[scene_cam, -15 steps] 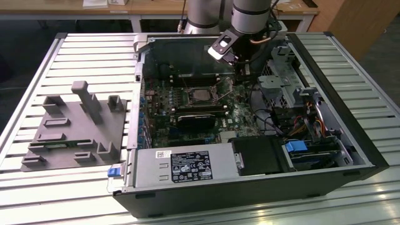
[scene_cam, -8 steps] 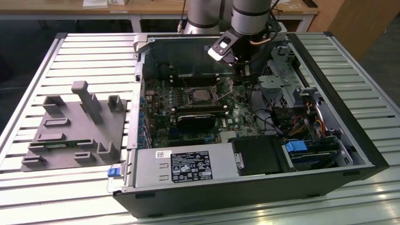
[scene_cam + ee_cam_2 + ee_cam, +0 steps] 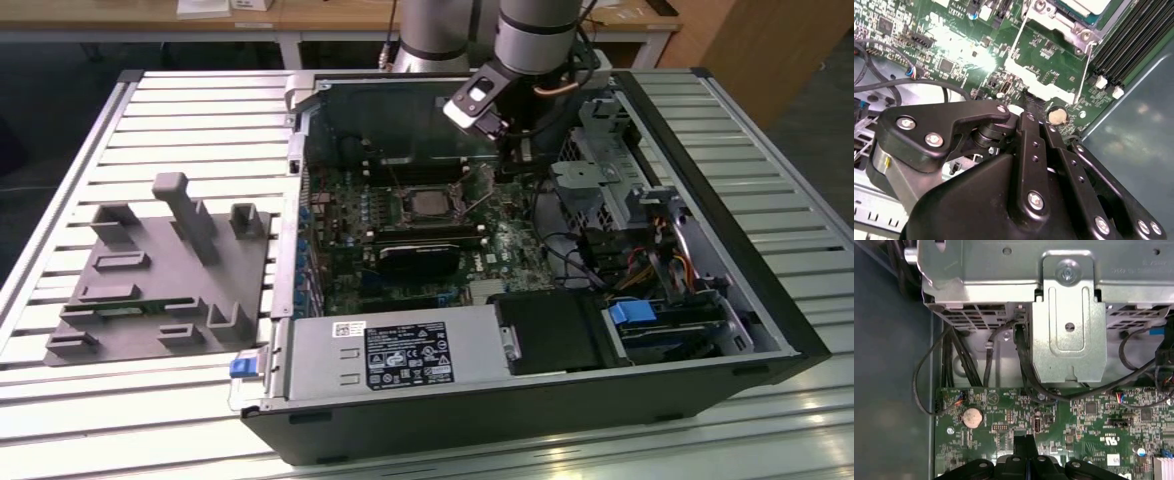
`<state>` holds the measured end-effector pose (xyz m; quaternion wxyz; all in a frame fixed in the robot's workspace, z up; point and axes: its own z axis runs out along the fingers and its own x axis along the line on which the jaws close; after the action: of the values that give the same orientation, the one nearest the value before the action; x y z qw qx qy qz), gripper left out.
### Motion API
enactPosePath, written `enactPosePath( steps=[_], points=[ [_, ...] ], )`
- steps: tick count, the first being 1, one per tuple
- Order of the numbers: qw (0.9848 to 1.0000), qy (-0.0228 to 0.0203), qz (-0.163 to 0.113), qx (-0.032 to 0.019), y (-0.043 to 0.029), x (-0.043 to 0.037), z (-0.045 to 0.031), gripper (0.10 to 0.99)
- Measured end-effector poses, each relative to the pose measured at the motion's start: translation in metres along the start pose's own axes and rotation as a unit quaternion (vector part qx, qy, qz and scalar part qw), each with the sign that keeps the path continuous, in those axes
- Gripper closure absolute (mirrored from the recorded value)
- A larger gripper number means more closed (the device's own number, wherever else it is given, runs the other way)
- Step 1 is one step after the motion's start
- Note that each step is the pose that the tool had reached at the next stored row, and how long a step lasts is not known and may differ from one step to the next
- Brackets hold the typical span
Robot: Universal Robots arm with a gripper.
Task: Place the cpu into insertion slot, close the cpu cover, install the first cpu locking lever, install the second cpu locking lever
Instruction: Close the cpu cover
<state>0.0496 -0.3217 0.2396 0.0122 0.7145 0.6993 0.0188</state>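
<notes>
I am looking down into the open computer case (image 3: pixel 534 425) from far away. My claw (image 3: pixel 518 148) hangs inside it, low over the green board (image 3: pixel 514 250). In the first wrist view the two fingers of the claw (image 3: pixel 1025 442) sit pressed together with just a thin line between them, and I see nothing held there. The cpu (image 3: pixel 430 204) is a small grey square. It lies flat in the insertion slot (image 3: pixel 404 204), so that part looks done to me. In the exterior view the cpu is between 7 and 8 o'clock from my claw, near but not touching. The big black block (image 3: pixel 420 258) sits at about 6 o'clock from the slot, and that is not the chip. What matters most is the cpu cover (image 3: pixel 1040 85). In the second wrist view it looks lifted open, a thin silver frame with the green board showing through its middle. Its hinge end is by the slot and its free end points toward my claw. So the frame runs along the same line, from the claw to the cpu, and the free end is the part nearest my fingertips. It looks just beside them, but I cannot tell if they touch. The round silver battery (image 3: pixel 1056 116) sits on the board close by that free end.
</notes>
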Motion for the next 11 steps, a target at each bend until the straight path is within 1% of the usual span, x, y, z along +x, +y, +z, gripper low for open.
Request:
enactPosePath(
  steps=[1,2,8,10,11],
  points=[
    [1.0000,-0.0001,0.000,0.0019,0.0000,0.0000,0.0000,0.980],
    [1.0000,-0.0001,0.000,0.0022,0.0000,0.0000,-0.0001,0.980],
    [1.0000,-0.0001,0.000,0.0031,0.0000,0.0000,0.0000,0.980],
    [1.0000,0.0001,0.000,0.0030,-0.0014,0.0000,0.0000,0.980],
    [1.0000,0.0000,0.000,0.0029,-0.0032,0.0000,-0.0001,0.980]
  ],
)
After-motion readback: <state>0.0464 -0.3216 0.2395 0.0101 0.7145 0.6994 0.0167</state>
